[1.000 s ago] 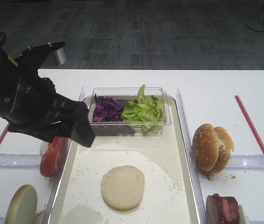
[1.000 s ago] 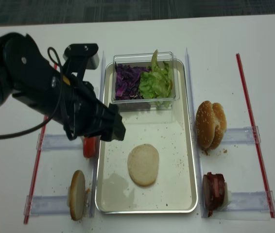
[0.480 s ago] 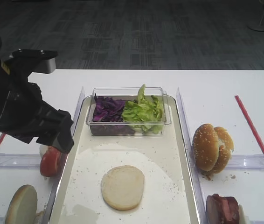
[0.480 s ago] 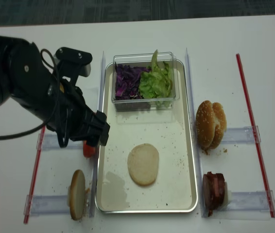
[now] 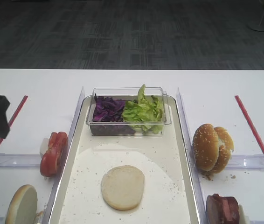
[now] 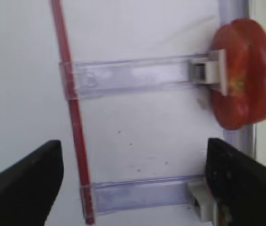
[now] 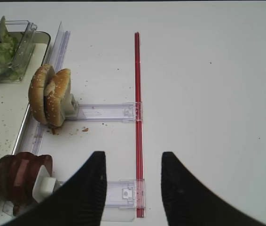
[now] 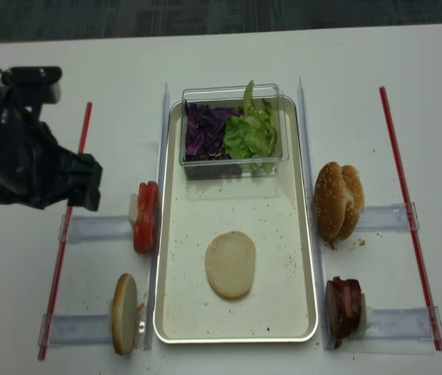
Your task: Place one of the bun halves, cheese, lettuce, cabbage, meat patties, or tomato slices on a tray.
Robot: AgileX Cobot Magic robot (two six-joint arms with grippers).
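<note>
A plain pale bun half lies flat on the metal tray. At the tray's far end, a clear tub holds purple cabbage and green lettuce. Tomato slices stand on edge left of the tray. Meat patties stand to its right. No cheese shows. My left gripper hovers open and empty over the table left of the tomato. Right of the patties, my right gripper is open over a red strip.
Another bun half stands on edge at the front left. Sesame buns stand right of the tray. Clear plastic rails and red strips lie on the white table on both sides.
My left arm has drawn back from the tray's left edge to the far left, uncovering the tomato slices. The bun half on the tray has not moved.
</note>
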